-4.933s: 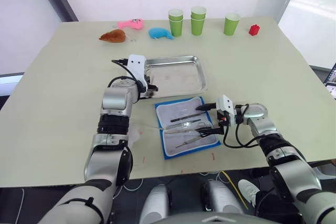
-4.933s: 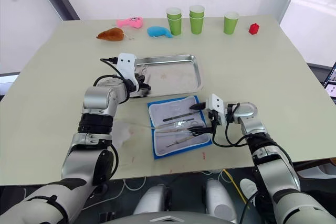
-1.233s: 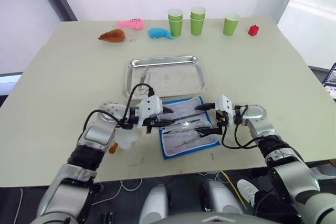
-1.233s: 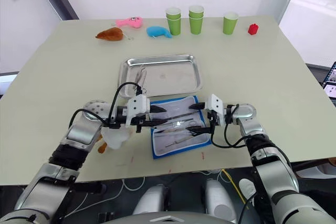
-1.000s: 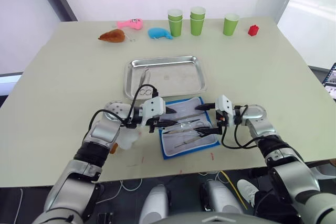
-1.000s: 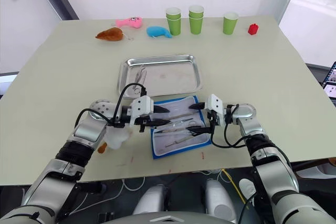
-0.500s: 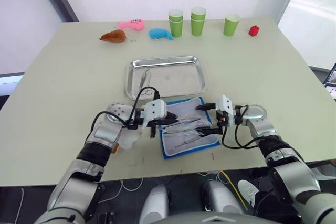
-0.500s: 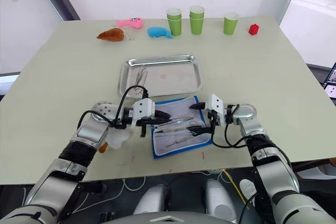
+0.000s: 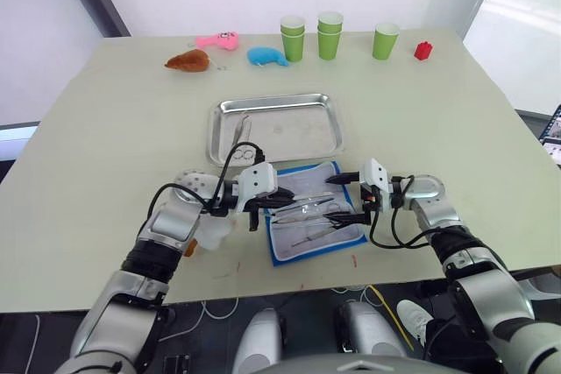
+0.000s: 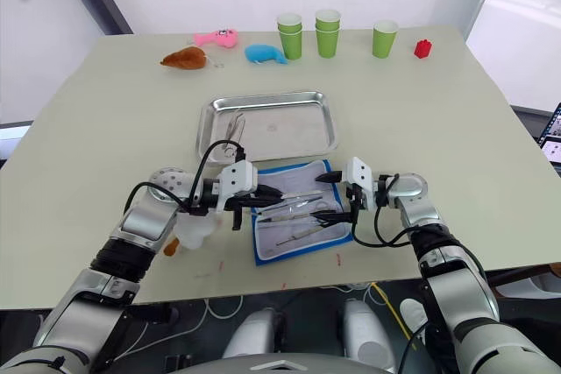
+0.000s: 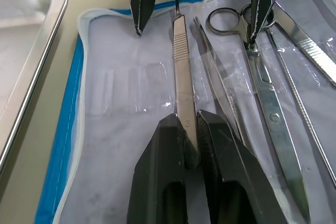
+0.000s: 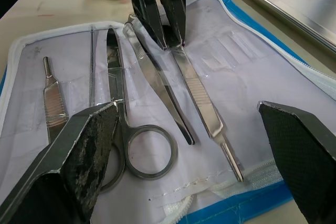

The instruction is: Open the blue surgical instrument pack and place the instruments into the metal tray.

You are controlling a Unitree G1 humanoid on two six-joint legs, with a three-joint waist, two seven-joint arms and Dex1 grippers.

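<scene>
The blue surgical instrument pack (image 9: 313, 216) lies open near the table's front edge, whitish lining up. Several silver instruments rest in it: scissors (image 11: 260, 85), tweezers (image 11: 218, 77) and a flat handle (image 11: 182, 72). My left gripper (image 11: 191, 123) is at the pack's left side, shut on that flat handle. My right gripper (image 12: 194, 150) hovers wide open over the pack's right edge, holding nothing. The metal tray (image 9: 298, 101) sits just behind the pack, with a ring-handled instrument (image 9: 243, 139) lying at its left end.
Green cups (image 9: 330, 34), a red block (image 9: 424, 50) and blue (image 9: 267, 56), pink (image 9: 219, 39) and brown (image 9: 188, 60) plush toys line the table's far edge. A white crumpled object (image 9: 213, 229) lies under my left forearm.
My left arm came back from the tray to the pack, and its fingers closed on the flat handle. My right gripper has stayed in place, open.
</scene>
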